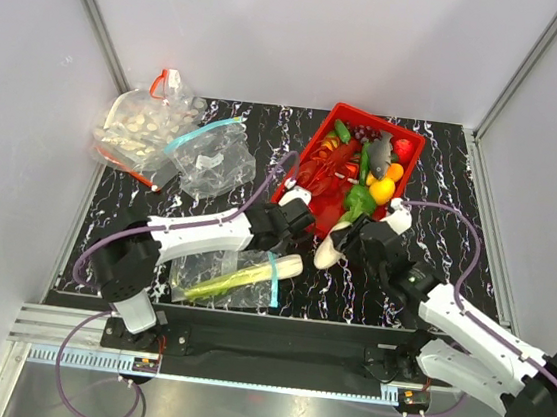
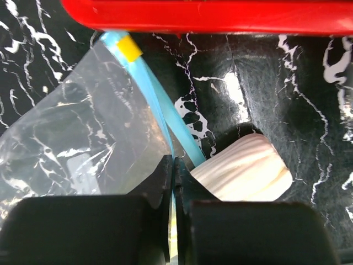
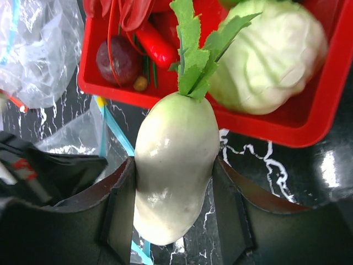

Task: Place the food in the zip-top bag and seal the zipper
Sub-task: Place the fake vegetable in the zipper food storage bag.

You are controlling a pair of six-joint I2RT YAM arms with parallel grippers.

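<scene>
Left gripper is pressed tight, pinching the teal zipper at the mouth of the zip-top bag. The bag lies flat on the marbled table, just in front of the red basket. The leek has its leaves inside and its white end poking past the zipper. Right gripper clamps a white radish by its sides, green top pointing at the basket.

Green-leaved white radish, red basket, teal-blue zipper, black white-veined table
</scene>
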